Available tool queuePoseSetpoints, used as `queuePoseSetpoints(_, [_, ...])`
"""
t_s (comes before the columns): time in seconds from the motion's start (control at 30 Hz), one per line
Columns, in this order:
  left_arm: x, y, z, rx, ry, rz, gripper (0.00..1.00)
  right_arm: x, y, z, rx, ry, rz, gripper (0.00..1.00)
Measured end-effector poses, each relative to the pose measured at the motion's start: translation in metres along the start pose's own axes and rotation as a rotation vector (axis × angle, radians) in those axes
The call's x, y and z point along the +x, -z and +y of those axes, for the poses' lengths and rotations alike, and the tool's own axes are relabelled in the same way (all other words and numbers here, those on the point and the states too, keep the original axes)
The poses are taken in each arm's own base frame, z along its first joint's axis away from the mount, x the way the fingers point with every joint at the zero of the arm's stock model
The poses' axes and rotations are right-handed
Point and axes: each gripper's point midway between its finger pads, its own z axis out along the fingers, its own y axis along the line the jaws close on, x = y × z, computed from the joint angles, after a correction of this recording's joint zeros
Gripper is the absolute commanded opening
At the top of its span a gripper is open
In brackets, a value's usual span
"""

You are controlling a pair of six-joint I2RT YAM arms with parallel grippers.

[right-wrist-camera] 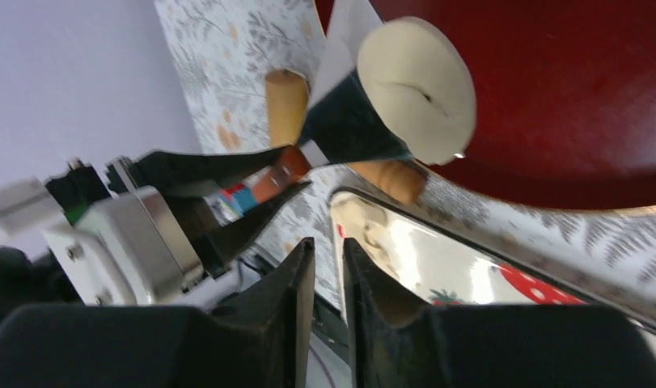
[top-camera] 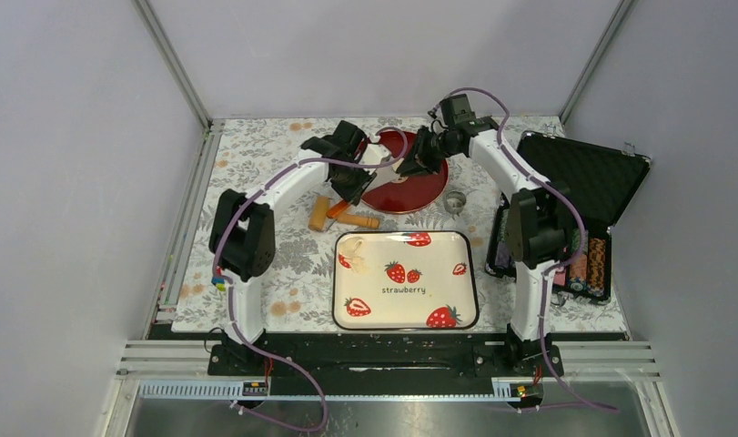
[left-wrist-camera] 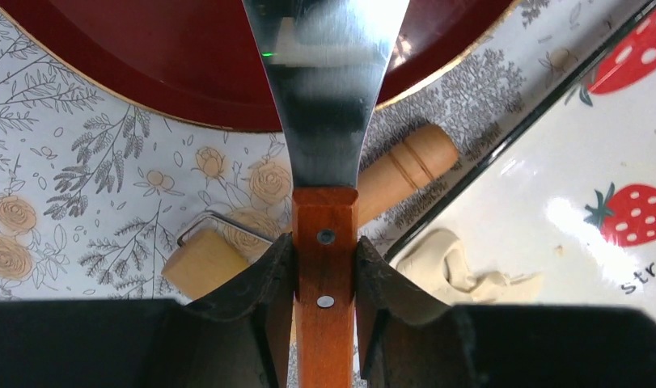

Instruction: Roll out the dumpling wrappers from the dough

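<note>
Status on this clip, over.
Left pincer shut on scraper. Right pincer nearly shut, empty. Wrapper at scraper's blade tip, over red plate. Spare dough on strawberry tray; nothing blocking.

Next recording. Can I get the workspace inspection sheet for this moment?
Surface: floral cloth over the table.
Job's things: wrapper seems to sit on the blade of the scraper, over the red plate; dough at the left edge of the tray; roller lying on the cloth beside the tray.
Clutter: ring cutter by the plate; open black case at right.
Pincers: left pincer shut on the scraper's handle; right pincer nearly shut, nothing seen in it.
Cables: purple cables run along both arms.
Surroundings: grey walls, metal frame.
</note>
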Motion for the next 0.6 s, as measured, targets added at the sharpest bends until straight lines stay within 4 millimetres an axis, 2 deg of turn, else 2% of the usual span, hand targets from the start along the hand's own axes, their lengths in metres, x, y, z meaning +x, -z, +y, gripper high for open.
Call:
queuePoseSetpoints(0.17, [-0.008, -0.012, 0.008, -0.004, 0.045, 0.002, 0.00, -0.022, -0.034, 0.006, -0.079, -0.086, 0.007, 0.09])
queuePoseSetpoints(0.3, [-0.016, -0.017, 0.011, -0.007, 0.069, -0.006, 0.00, -0.039, -0.061, 0.003, -0.100, -0.139, 0.004, 0.01])
queuePoseSetpoints(0.47, [-0.025, -0.021, 0.014, -0.011, 0.095, -0.021, 0.00, -0.055, -0.085, -0.002, -0.056, -0.158, -0.023, 0.00])
queuePoseSetpoints(0.6, [-0.027, -0.024, 0.015, -0.011, 0.115, -0.019, 0.00, -0.064, -0.092, -0.001, 0.003, -0.151, -0.062, 0.00])
